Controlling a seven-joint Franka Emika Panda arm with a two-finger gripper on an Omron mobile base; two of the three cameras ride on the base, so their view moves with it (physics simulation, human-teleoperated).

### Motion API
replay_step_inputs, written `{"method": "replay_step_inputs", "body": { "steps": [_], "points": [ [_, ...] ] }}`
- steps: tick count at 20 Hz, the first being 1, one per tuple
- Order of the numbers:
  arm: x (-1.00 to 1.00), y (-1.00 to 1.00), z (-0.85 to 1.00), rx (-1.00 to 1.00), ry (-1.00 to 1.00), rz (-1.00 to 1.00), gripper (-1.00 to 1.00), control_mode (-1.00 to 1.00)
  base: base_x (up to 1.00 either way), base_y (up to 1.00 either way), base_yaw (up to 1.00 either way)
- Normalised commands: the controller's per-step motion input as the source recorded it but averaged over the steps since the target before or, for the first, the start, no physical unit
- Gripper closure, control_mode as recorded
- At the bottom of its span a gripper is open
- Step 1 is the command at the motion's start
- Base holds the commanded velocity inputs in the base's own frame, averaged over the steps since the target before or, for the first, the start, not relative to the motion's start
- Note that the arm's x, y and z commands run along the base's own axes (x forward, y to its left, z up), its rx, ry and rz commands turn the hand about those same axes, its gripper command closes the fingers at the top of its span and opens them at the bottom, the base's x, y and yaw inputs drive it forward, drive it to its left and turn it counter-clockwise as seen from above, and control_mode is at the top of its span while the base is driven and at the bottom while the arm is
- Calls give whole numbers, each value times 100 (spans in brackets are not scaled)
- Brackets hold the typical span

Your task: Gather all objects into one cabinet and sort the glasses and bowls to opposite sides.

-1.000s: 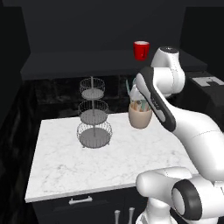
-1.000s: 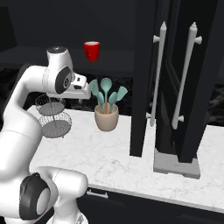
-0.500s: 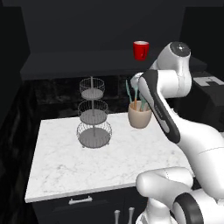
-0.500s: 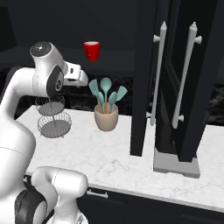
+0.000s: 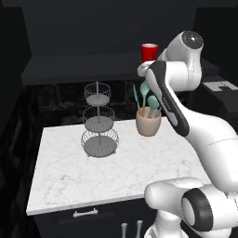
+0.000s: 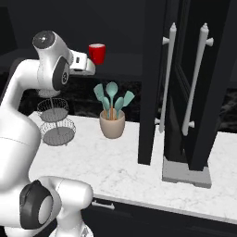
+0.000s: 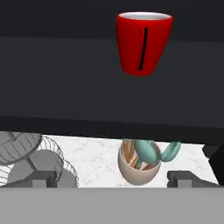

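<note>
Arm lined up on a red cup high on a dark shelf

Dark walls and black cabinetry surrounded a white marble tabletop (image 5: 69,176), on which stood a three-tier wire stand (image 5: 98,124) and a beige pot of teal utensils (image 6: 112,115). Above and behind them ran a dark shelf (image 5: 79,65), and on it stood a red cup (image 7: 143,41), upright and alone. In the right base view the cup (image 6: 96,53) sat just beyond the end of the arm's hand; the hand view showed it near the top and well apart from the jaws (image 7: 113,178). The two dark fingertips (image 7: 39,178) stood wide apart at either side of the bottom of that view, with nothing between them, so the jaws were spread and empty.

The forward, downward-tilted aim of the hand suggested that the arm was placed to reach forward and take the cup from the side, which suits a small cup standing on a high ledge. To the right, the tall black cabinet (image 6: 203,83) with long silver bar handles (image 6: 167,74) stood with its doors apparently ajar, probably as the place meant to receive the cup.

A thin black vertical stroke ran down the cup's front; no lettering, brand or label could be read on anything.
</note>
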Motion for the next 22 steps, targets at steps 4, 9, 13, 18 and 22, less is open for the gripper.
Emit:
{"method": "replay_step_inputs", "body": {
  "steps": [4, 9, 13, 18, 22],
  "points": [
    [14, -3, 64, 0, 0, -9, -100, -100, 0, 0, 0],
    [1, -26, 9, -3, -14, -17, -100, -100, 0, 0, 0],
    [1, -3, 1, -1, -22, -12, -100, -100, 0, 0, 0],
    [0, -1, 0, 0, -10, -1, -100, -100, 0, 0, 0],
    [5, -14, 18, 3, 3, 2, -100, -100, 0, 0, 0]
  ]
}}
